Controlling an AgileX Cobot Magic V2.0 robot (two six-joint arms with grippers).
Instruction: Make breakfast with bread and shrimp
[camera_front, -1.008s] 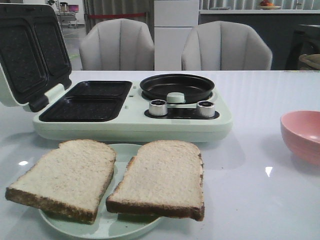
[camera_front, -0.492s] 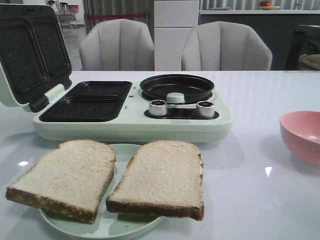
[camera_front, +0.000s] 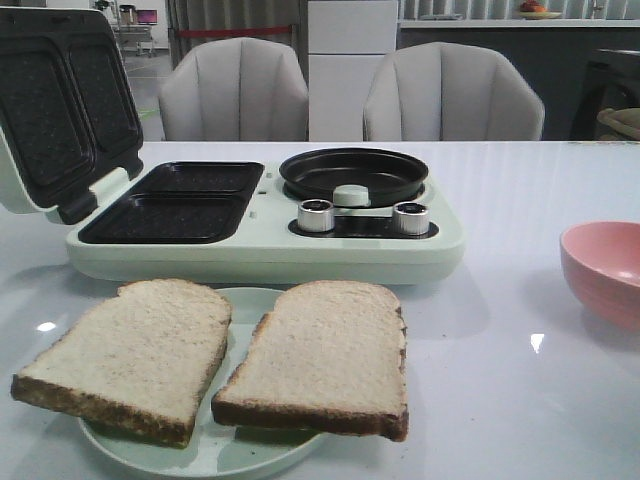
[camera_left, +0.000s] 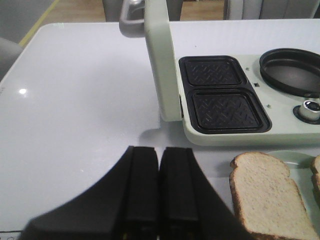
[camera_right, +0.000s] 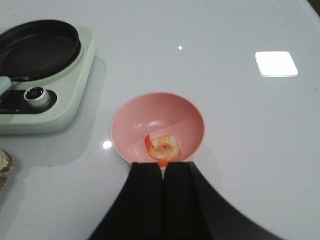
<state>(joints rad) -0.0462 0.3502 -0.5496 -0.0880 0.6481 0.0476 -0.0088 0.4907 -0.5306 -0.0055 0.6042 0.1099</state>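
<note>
Bread (camera_front: 220, 355), two slices, lies side by side on one pale green plate (camera_front: 215, 455) at the near edge of the white table (camera_front: 500, 400). The left gripper (camera_left: 159, 187) hangs above bare tabletop with its two fingers pressed together, holding nothing; one slice sits just beside it, and the open sandwich maker (camera_left: 227, 100) lies beyond. The right gripper (camera_right: 163, 200) is likewise closed and empty, its tips over the near rim of one pink bowl (camera_right: 157, 127), where a single curled orange shrimp (camera_right: 162, 146) rests on the bottom.

In the front view the plate sits at six o'clock, the green breakfast machine (camera_front: 265, 225) at twelve o'clock of it, and the bowl at three o'clock, well apart. The machine has one raised lid (camera_front: 60, 110) at its left, two dark square grill wells, one round black pan (camera_front: 354, 172) and two silver knobs (camera_front: 316, 214). Two grey chairs (camera_front: 235, 92) stand behind the table.
</note>
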